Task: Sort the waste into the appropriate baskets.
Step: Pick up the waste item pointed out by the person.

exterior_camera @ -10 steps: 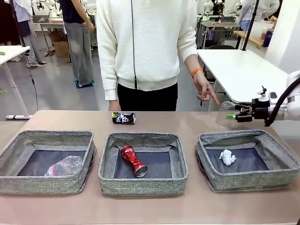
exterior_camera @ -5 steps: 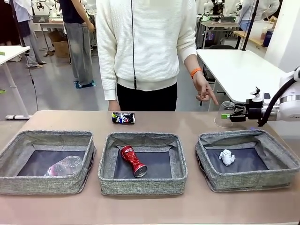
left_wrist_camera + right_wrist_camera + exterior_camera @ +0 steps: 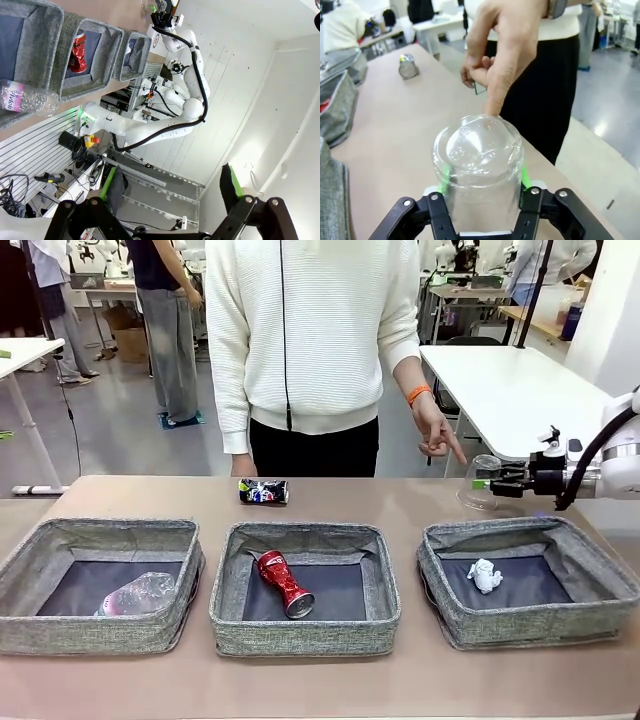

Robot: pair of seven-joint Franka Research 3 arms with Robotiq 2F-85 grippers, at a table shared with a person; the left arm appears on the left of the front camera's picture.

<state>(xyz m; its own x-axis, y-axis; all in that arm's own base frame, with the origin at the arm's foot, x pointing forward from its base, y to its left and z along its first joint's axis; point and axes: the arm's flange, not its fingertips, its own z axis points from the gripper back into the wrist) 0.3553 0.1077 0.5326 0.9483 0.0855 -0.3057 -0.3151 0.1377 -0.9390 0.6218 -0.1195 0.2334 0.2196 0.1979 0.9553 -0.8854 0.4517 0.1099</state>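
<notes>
My right gripper [image 3: 489, 484] is shut on the clear plastic cup [image 3: 478, 488], standing upside down just behind the right basket [image 3: 530, 528]. In the right wrist view the cup [image 3: 480, 165] sits between the green pads [image 3: 443, 176], and the person's forefinger [image 3: 496, 95] touches its base. The white paper wad [image 3: 484, 575] lies in the right basket. The red can [image 3: 285, 583] lies in the middle basket [image 3: 300, 533] and the clear bottle [image 3: 140, 593] in the left basket [image 3: 100, 530]. The dark printed can [image 3: 264, 491] lies on the table beyond. My left gripper [image 3: 169, 186] is open and holds nothing.
The person stands at the far table edge, one hand [image 3: 438, 435] pointing down at the cup. The left wrist view looks from high up at the baskets [image 3: 95, 30] and the right arm [image 3: 176, 35]. Bare tabletop [image 3: 150, 495] stretches behind the baskets.
My right gripper has moved slightly left onto the cup. The person's hand and the waste have stayed put.
</notes>
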